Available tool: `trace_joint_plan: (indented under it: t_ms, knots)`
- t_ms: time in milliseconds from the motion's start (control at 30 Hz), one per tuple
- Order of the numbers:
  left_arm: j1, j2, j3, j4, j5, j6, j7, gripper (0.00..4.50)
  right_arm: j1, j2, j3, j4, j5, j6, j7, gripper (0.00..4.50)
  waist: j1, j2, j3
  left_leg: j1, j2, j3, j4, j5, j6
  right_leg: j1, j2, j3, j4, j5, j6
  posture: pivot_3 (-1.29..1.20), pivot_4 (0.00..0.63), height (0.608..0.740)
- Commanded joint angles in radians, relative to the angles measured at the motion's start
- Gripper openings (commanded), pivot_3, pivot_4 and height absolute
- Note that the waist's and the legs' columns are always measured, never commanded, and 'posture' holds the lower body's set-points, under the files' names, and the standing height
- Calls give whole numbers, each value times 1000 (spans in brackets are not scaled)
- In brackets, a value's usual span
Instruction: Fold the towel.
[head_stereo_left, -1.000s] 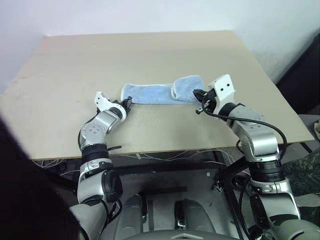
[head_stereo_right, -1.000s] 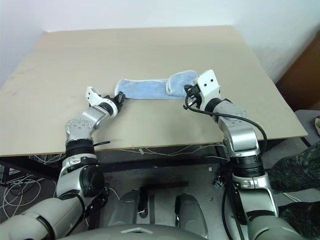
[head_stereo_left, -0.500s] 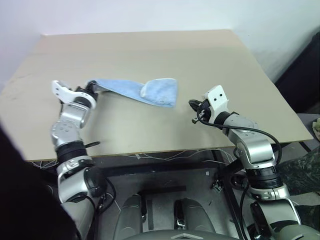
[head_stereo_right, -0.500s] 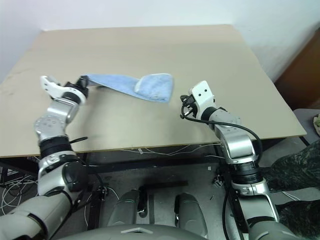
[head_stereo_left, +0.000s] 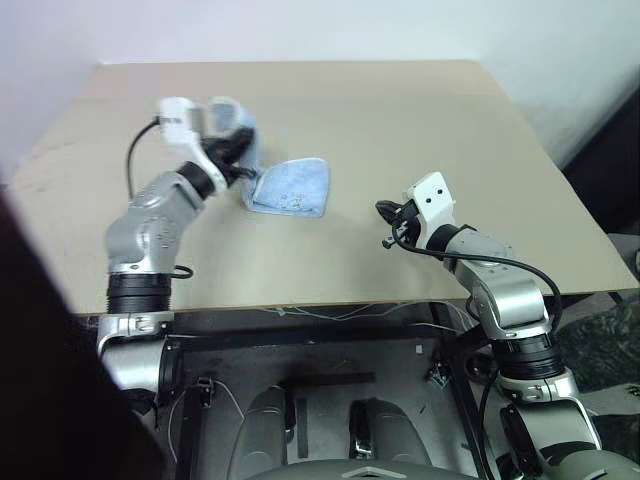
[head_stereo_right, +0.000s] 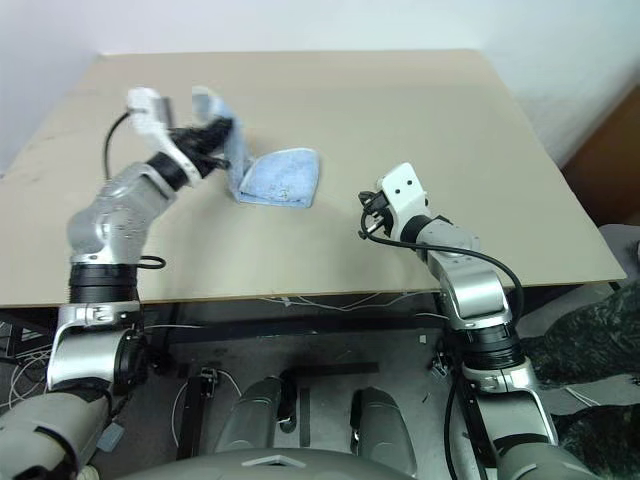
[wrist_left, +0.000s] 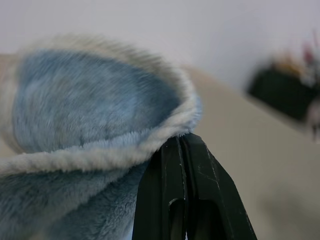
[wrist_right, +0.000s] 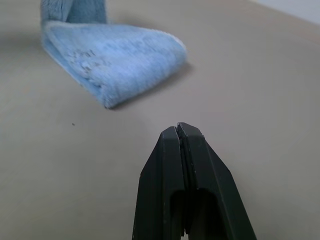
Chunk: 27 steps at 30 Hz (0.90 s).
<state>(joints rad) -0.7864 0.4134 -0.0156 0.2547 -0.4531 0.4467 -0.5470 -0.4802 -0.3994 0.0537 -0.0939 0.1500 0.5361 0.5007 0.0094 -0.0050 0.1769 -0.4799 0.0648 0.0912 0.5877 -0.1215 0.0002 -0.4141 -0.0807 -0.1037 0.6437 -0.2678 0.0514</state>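
Left gripper (head_stereo_left: 238, 147), fingers clamped on the towel (head_stereo_left: 288, 188) edge, is holding one end raised at upper left of the frame, apparently for folding over the half lying on the surface (head_stereo_left: 400, 130); right gripper (head_stereo_left: 389, 222), fingers together, is hovering well apart at centre right

Left hand (head_stereo_left: 238, 148) raised, clamped; right hand (head_stereo_left: 388, 222) low, closed.

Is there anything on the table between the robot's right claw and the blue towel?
No, nothing visible. Only bare table lies between the right gripper, which is shut and holds nothing, and the towel. The left gripper already pinches the towel's other end, lifted off the table.
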Motion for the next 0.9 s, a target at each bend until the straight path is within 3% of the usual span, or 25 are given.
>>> trace_joint_plan:
  t_ms: [33, 167, 300, 400, 767, 900]
  knots:
    - [-11, 2, -108, 8, 123, -108, -106, 20, -11, 6, -16, -28, 1, -16, -14, 0, -2, 0, 0, 0, 0, 2, -1, 0, 0, -2, 0, 1, 0, 0, 0, 0, 150, 728]
    - [-42, 0, -179, 105, 247, -168, -118, 20, 5, 5, -26, -46, 4, -11, -29, 0, -5, 0, 0, 0, 1, 9, -1, 1, 2, -7, 3, 7, 5, 2, 4, 0, 150, 728]
    - [-71, -22, -163, 181, 282, -187, -116, 20, 19, 5, -30, -62, 6, -5, -43, 0, -4, 0, 0, 0, 2, 10, 2, 0, 1, -7, 3, 8, 5, 1, 3, 0, 150, 728]
    - [-79, -34, -144, 208, 289, -186, -108, 635, 25, 7, -29, -69, 8, -2, -48, 0, -4, 0, 0, -1, 2, 10, 4, -1, 3, -7, 1, 9, 5, 1, 2, 0, 150, 728]
    - [-21, -33, -84, 135, 246, -126, -161, 4351, 7, 6, -22, -59, 11, -2, -43, 0, -3, 0, 0, -1, 2, 12, 4, -2, 4, -7, 1, 11, 5, 2, 5, 0, 150, 728]
    - [12, -25, -61, 83, 237, -97, -159, 4351, 3, 6, -17, -55, 10, -3, -38, 0, -4, 0, 0, -1, 2, 11, 5, -2, 4, -7, 1, 11, 5, 2, 5, 0, 150, 728]
